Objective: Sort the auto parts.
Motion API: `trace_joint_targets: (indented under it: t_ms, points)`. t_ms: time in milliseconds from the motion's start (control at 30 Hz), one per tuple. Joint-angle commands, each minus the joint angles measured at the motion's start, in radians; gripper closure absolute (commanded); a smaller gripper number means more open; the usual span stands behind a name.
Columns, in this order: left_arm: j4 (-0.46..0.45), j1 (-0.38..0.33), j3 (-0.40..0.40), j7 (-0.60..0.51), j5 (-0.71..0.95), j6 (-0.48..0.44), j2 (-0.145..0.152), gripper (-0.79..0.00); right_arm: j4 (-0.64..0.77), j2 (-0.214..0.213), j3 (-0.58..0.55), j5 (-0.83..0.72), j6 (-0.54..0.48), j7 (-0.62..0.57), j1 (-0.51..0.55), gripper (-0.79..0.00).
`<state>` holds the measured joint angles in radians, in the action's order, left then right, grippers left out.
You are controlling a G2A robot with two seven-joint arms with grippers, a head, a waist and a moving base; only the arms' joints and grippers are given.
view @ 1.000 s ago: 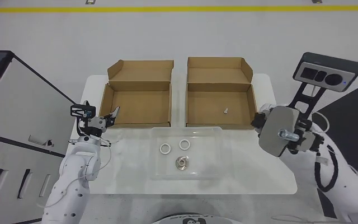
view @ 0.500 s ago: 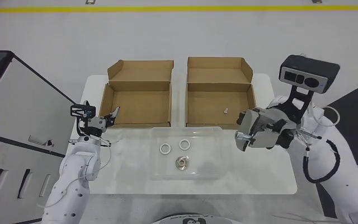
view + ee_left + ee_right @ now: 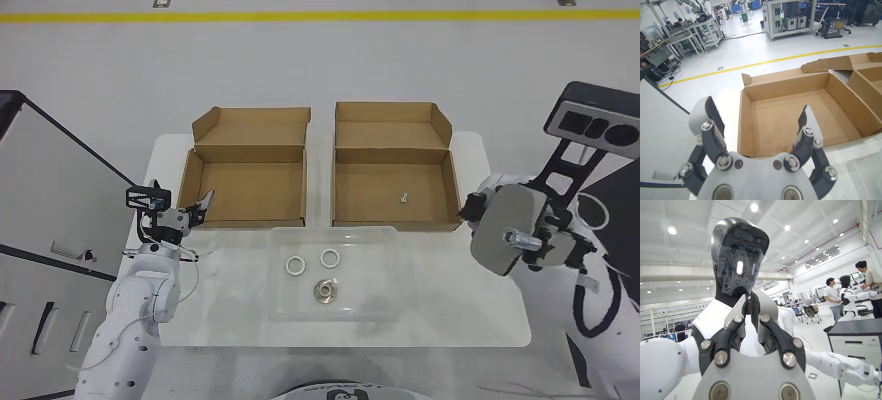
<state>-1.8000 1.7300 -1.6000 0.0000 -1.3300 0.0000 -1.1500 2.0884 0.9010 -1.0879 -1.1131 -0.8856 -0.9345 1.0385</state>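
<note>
The right arm, which had swung in over the table's right side half a second ago, is back out past the table's right edge, about where it was a second ago. The left arm and the parts have not shifted.

The unsorted auto parts lie near the middle of the table. There is a small white ring (image 3: 296, 266), a second white ring (image 3: 330, 258) just beside it, and a round silver metal flanged part (image 3: 325, 291) nearer the robot, apart from both. All three sit on a clear plastic tray (image 3: 380, 300) on the white table (image 3: 470, 320).

The rings look light, stiff and thin. Lying flat on a smooth tray, they will probably skate, so pinch across the outer rim. The metal part is likely heavier, hard and slick, and its raised centre hub looks the surest hold.

Beyond the tray stand two open brown boxes, the left cardboard box (image 3: 245, 190) and the right cardboard box (image 3: 440, 190). The right one holds a tiny pale screw-like piece (image 3: 404, 197).

The left gripper (image 3: 757, 107) hangs just beside the left box's near left corner, jaws wide apart with nothing between them. The right gripper (image 3: 748, 301) is turned upward, away from the table, with its fingertips drawn together. I cannot tell whether anything tiny is pinched there.
</note>
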Motion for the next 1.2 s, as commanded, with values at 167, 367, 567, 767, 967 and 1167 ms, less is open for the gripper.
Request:
trace_joint_targets:
  t_ms: [167, 367, 567, 767, 967, 1167]
  points:
    - [0.000, 0.000, 0.000, 0.000, 0.000, 0.000, 0.000, -0.785, -0.006, 0.025, 0.004, -0.011, -0.005, 0.005, -0.011, 0.000]
    - [0.000, 0.000, 0.000, 0.000, 0.000, 0.000, 0.000, -0.785, -0.011, 0.036, 0.001, -0.016, 0.006, -0.006, -0.007, 0.000]
    - [0.000, 0.000, 0.000, 0.000, 0.000, 0.000, 0.000, -0.785, -0.011, 0.036, 0.001, -0.016, 0.006, -0.006, -0.007, 0.000]
    - [0.000, 0.000, 0.000, 0.000, 0.000, 0.000, 0.000, -0.785, -0.011, 0.036, 0.001, -0.016, 0.006, -0.006, -0.007, 0.000]
    - [0.000, 0.000, 0.000, 0.000, 0.000, 0.000, 0.000, -0.785, -0.011, 0.036, 0.001, -0.016, 0.006, -0.006, -0.007, 0.000]
    - [0.000, 0.000, 0.000, 0.000, 0.000, 0.000, 0.000, -0.785, -0.019, 0.036, -0.048, 0.054, 0.093, 0.031, 0.016, 0.000]
